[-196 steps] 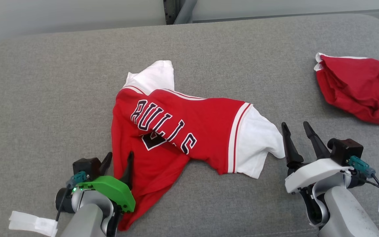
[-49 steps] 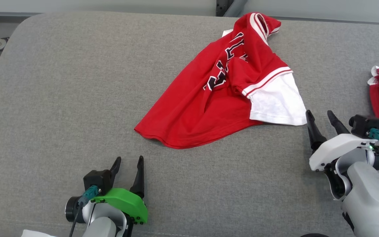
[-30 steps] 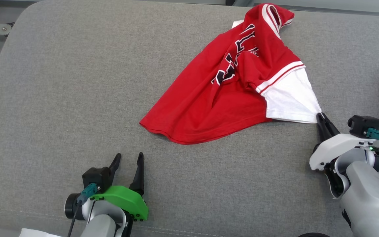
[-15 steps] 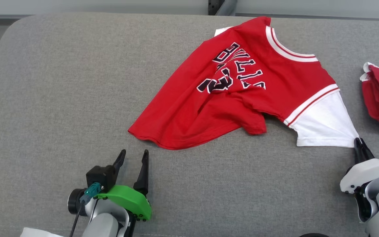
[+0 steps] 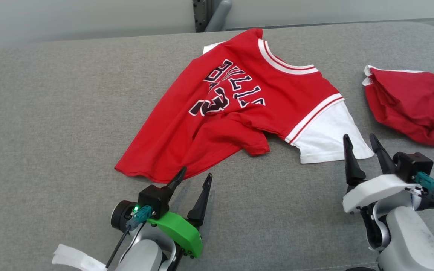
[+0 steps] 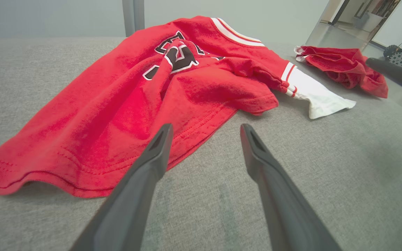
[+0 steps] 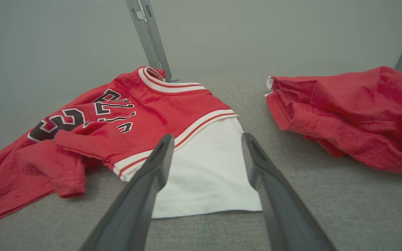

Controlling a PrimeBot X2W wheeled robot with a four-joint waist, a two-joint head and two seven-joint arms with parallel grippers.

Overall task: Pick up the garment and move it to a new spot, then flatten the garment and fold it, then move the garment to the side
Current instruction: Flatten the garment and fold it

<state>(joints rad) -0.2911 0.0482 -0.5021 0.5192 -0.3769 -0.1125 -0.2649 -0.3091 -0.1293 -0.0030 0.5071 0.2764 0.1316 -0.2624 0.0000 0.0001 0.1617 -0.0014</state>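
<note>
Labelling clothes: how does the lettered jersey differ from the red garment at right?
The jersey lies spread out; the red garment is bunched up. The jersey has dark lettering and a white sleeve; the red garment is plain, bar white trim. Both are red, on the grey surface.

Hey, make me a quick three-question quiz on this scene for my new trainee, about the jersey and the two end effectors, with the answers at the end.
1. True or false: the right end effector is shut on the white sleeve of the jersey.
2. The crumpled red garment lies: A) on the robot's right of the jersey; B) on top of the jersey; C) under the jersey.
3. Fill in: the left end effector points at the jersey's red ____.
Key: 1 false, it is open; 2 A; 3 hem.
</note>
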